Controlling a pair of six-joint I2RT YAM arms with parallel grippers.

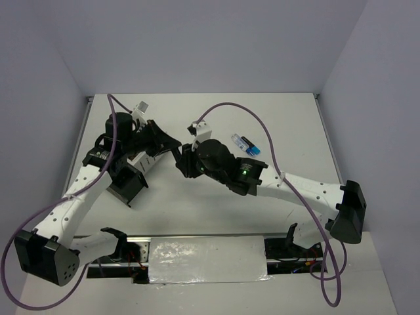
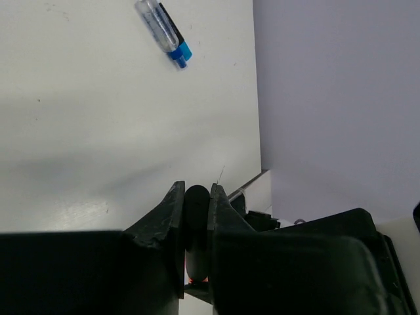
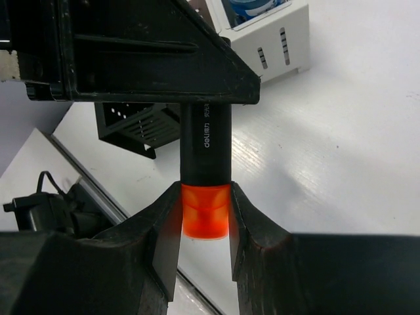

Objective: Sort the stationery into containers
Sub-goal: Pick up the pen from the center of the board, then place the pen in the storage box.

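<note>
Fingers [image 3: 164, 230] of the right gripper [image 3: 205, 222] are closed on the orange end of the orange highlighter [image 3: 205, 138], which is held clear of the table [image 1: 295, 118]. Its black end is clamped between the fingers [image 2: 172, 210] of the left gripper [image 2: 196, 197], so the pen is gripped from both sides at once. On the black barrel the word "deli" can be read; the small print beside it cannot be made out.

Open white surface is seen below and to the right of the two grippers. Only two pens with blue ends lie there, well apart from the table's right edge, where the wall rises. At the left side the white-grey organizer [image 3: 275, 39] and the black organizer [image 3: 134, 125] stand near each other; something blue and patterned is seen in a compartment of the white-grey one.
</note>
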